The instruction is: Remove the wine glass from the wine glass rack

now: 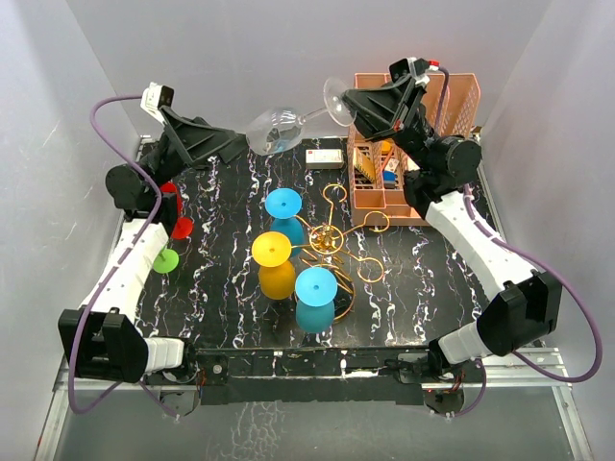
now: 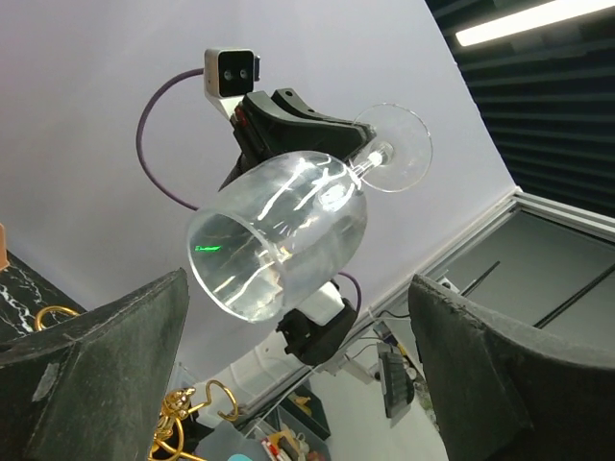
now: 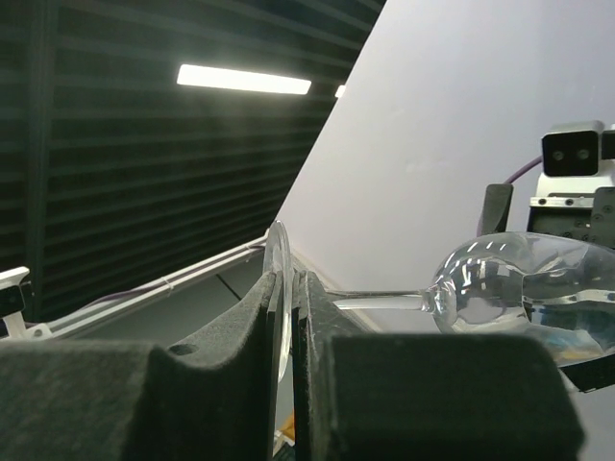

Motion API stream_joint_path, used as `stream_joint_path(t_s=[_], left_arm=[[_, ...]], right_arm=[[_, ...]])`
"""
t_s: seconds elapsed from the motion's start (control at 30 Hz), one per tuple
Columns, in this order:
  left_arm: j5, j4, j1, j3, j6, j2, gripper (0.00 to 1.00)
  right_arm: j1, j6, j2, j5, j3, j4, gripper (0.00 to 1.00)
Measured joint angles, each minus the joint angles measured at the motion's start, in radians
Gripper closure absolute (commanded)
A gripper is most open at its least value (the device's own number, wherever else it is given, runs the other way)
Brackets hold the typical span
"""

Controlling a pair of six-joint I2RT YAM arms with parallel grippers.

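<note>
Left edge of table (image 1: 213,288): red glass (image 1: 177,219) and green glass (image 1: 165,259), partly hidden by the left arm. Left gripper (image 1: 233,146) is up over the far-left part of the table, with its fingers (image 2: 96,370) spread wide and nothing held. Clear wine glass (image 1: 279,130) is in the air over the far edge, lying roughly sideways, off the rack. Its bowl mouth faces the left gripper, just ahead of those fingers, and it looks apart from them. Mid table: gold wine glass rack (image 1: 332,240) with blue glass (image 1: 283,204), yellow glass (image 1: 272,250) and teal glass (image 1: 315,286) foot-up on its left side. Can't tell if they hang on its arms. White box (image 1: 325,154) is near the far edge. Right gripper (image 1: 354,100) is pinching the clear glass by its foot, disc clamped edge-on between the pads (image 3: 240,327). Orange organizer (image 1: 452,101) is at the far-right corner
</note>
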Motion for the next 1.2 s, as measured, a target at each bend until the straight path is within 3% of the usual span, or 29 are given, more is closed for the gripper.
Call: stream_joint_path(t_s=[0.33, 0.6, 0.93, 1.2], left_arm=[[-0.021, 0.172, -0.086, -0.011, -0.087, 0.018, 0.25], [-0.061, 0.361, -0.117, -0.011, -0.195, 0.066, 0.52], [-0.108, 0.403, -0.131, -0.015, -0.234, 0.077, 0.77], [-0.14, 0.372, -0.145, -0.016, -0.226, 0.069, 1.0]], right_arm=[[0.011, 0.056, 0.002, 0.013, -0.024, 0.06, 0.92], [0.016, 0.09, 0.003, 0.049, -0.063, 0.079, 0.92], [0.021, 0.101, 0.003, 0.093, -0.119, 0.115, 0.92], [0.022, 0.101, 0.004, 0.113, -0.139, 0.121, 0.74]])
